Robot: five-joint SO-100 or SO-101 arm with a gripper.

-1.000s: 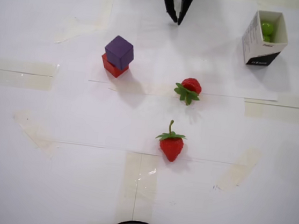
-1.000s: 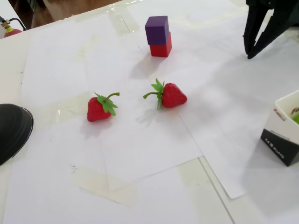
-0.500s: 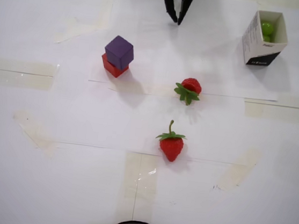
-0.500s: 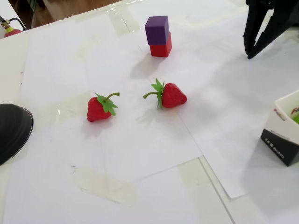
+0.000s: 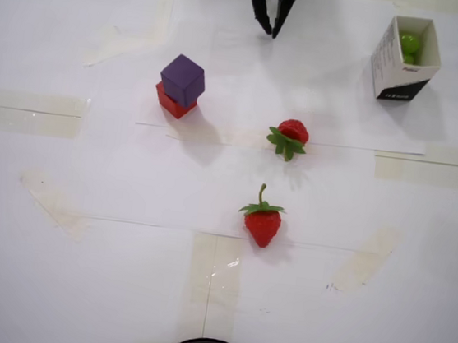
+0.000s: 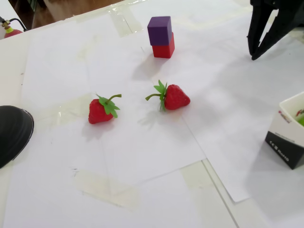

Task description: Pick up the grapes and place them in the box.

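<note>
Gripper (image 5: 270,34) at the desk's far edge in the overhead view, tips nearly together, nothing between them. Grapes (image 5: 409,45) inside the box (image 5: 395,75), upright near the far right corner. Purple cube (image 5: 182,78) stacked on red cube (image 5: 170,103), left of centre. Two strawberries mid-desk: one (image 5: 291,135) nearer the gripper, the other (image 5: 263,222) closer to the near edge.

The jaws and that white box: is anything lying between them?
Nothing. In the overhead view, only bare white paper separates the gripper from the box.
</note>
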